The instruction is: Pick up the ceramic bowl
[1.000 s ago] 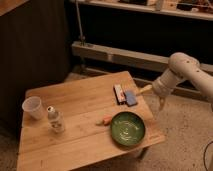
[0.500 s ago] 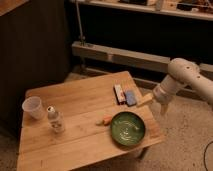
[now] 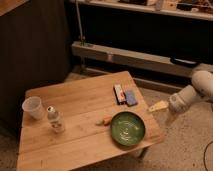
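Wooden table (image 3: 80,100) on speckled floor (image 3: 185,145), green ceramic bowl (image 3: 128,128) close to its corner edge, my gripper (image 3: 159,106) off that edge above floor, apart from the bowl, open or closed I cannot tell

Bent arm (image 3: 196,91), end effector (image 3: 159,106) hovering low

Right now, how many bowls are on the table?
1. The ceramic bowl sits near the table's front right corner, next to a small orange item. The pincer hangs beyond the table's right edge, apart from the bowl. None seems hidden.
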`<state>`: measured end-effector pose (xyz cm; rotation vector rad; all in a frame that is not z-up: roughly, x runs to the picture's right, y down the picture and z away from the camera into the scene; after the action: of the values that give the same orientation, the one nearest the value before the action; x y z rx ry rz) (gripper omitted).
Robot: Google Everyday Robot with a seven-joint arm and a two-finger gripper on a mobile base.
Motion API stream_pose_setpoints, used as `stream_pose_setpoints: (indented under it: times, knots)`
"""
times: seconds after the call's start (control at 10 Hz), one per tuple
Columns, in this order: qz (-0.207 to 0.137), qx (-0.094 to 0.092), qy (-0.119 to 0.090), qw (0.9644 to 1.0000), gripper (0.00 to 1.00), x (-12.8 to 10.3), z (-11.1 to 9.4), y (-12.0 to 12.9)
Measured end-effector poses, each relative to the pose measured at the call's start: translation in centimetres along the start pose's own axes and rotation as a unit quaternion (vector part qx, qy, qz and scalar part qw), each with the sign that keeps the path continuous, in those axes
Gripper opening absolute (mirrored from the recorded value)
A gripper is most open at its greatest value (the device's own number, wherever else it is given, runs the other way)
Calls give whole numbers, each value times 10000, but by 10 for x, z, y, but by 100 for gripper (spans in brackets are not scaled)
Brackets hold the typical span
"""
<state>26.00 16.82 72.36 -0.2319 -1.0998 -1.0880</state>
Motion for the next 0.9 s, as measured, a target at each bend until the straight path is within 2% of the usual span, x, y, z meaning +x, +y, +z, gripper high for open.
stream_pose_setpoints:
  times: [0.3, 0.7, 0.9]
  knots:
    - [134, -364, 99, 9992, 54, -2, 38, 2]
    - [243, -418, 331, 9983, 54, 2, 55, -1]
    - [352, -576, 619, 9958, 54, 8, 64, 3]
